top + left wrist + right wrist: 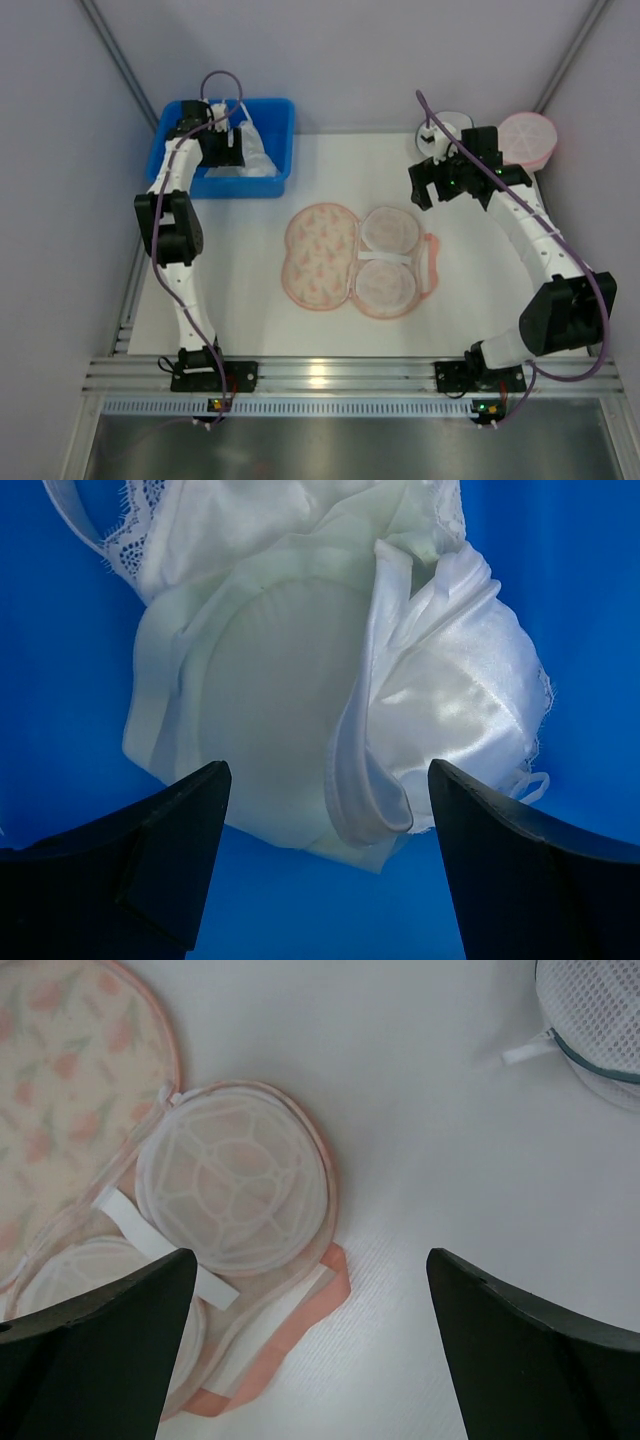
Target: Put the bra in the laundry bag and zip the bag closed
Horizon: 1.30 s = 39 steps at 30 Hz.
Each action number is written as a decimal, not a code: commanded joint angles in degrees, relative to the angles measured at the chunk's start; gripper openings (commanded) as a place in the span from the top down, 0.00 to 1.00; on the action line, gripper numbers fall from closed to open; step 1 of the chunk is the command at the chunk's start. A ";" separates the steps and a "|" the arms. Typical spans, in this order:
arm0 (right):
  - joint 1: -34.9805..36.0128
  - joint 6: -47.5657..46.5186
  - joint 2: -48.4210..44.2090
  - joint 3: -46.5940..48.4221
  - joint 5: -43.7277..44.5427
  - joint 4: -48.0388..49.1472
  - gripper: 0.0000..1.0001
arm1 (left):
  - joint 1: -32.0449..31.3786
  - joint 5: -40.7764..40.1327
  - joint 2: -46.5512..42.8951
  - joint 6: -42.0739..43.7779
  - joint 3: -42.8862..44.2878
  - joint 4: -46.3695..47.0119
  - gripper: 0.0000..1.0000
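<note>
While the left end effector [325, 772] hangs with its fingers spread wide just above the bra [270, 690], that pale cream garment lies crumpled in the blue bin [278, 120] at the far left of the worktop [240, 290]. The right end effector [310, 1257] is also spread wide, over the worktop just beside the laundry bag [320, 255], which lies opened flat in the middle.
</note>
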 commanded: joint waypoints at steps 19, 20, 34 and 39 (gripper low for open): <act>-1.14 1.51 -3.06 -0.85 0.65 0.72 0.01 | -0.29 12.95 -7.90 -1.64 3.98 10.12 1.00; -1.31 1.51 -3.32 -0.94 0.65 0.63 0.00 | -0.29 13.04 -8.61 -1.64 4.07 10.91 1.00; -3.34 -1.22 -5.35 -1.21 1.36 -1.91 0.01 | -0.30 11.12 -15.92 2.84 5.73 12.33 1.00; -3.77 -2.10 -4.64 -0.85 0.83 -2.62 0.00 | -0.30 7.15 -13.29 2.31 4.95 12.24 1.00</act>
